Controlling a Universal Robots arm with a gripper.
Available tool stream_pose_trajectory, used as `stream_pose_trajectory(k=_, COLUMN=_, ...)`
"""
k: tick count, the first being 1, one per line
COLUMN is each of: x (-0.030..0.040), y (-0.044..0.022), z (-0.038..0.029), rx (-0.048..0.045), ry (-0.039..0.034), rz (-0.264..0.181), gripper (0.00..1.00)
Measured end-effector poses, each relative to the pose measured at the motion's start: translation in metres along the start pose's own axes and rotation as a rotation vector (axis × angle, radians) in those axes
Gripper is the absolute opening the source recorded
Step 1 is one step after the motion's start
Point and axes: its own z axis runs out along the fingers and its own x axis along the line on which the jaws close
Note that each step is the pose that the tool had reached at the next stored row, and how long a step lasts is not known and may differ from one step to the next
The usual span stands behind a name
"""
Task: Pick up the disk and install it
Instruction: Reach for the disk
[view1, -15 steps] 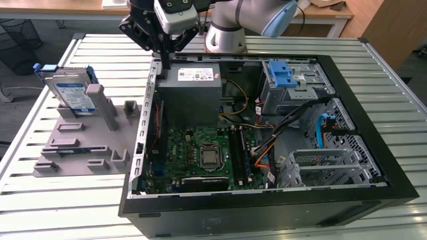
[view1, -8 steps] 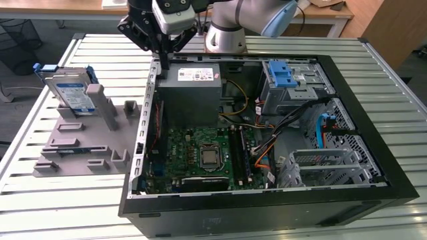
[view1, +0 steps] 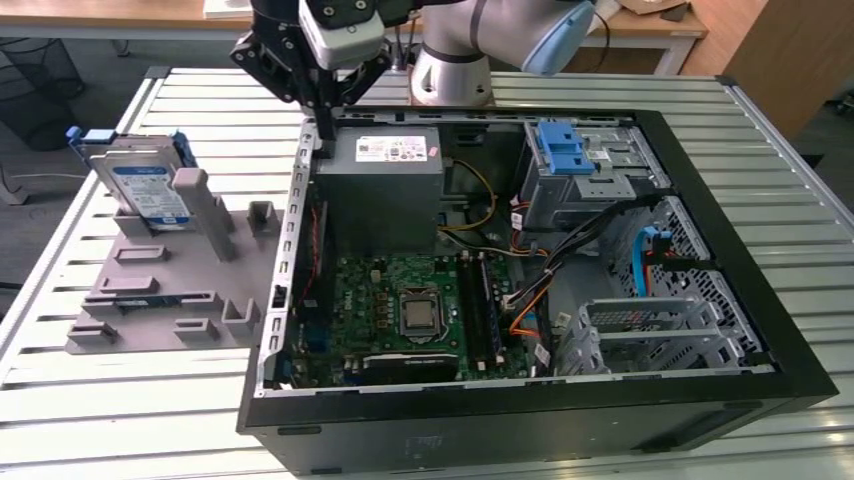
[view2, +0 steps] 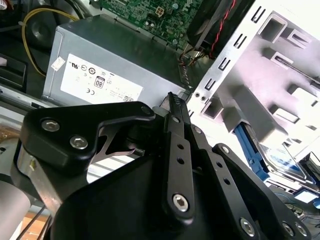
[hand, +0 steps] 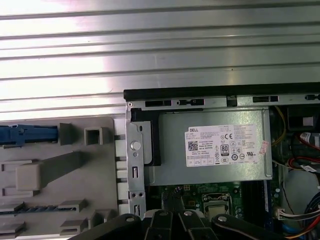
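Note:
The disk (view1: 144, 185) is a silver drive with a white-and-blue label and a blue frame. It stands on edge in a grey holder (view1: 160, 300) at the exterior view's left, beside the open computer case (view1: 534, 400). My gripper (view1: 324, 128) hangs over the case's back corner nearest the holder, above the case wall and to the right of the disk, apart from it. Its black fingers (view2: 174, 107) lie together with nothing between them. In the first wrist view the disk's blue frame (hand: 25, 135) shows edge-on; in the second wrist view the disk (view2: 282, 160) leans behind a grey post.
A big grey power-supply box (view1: 387, 170) with a white sticker sits just under the gripper inside the case. A drive cage with a blue latch (view1: 574, 150) is at the back right, the green motherboard (view1: 400, 310) and loose cables are in the middle. A slatted metal table (view1: 774, 200) surrounds everything.

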Motion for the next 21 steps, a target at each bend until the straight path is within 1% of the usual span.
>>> stream_pose_trajectory(k=18, x=0.0085, y=-0.0004, z=0.0014, rx=0.0002, ry=0.0011, rz=0.0, gripper=0.11)
stream_pose_trajectory(k=20, x=0.0114, y=0.0009, z=0.0015, rx=0.0001, ry=0.001, rz=0.0, gripper=0.11)
stream_pose_trajectory(k=21, x=0.0135, y=0.0029, z=0.0017, rx=0.0001, ry=0.001, rz=0.0, gripper=0.11)
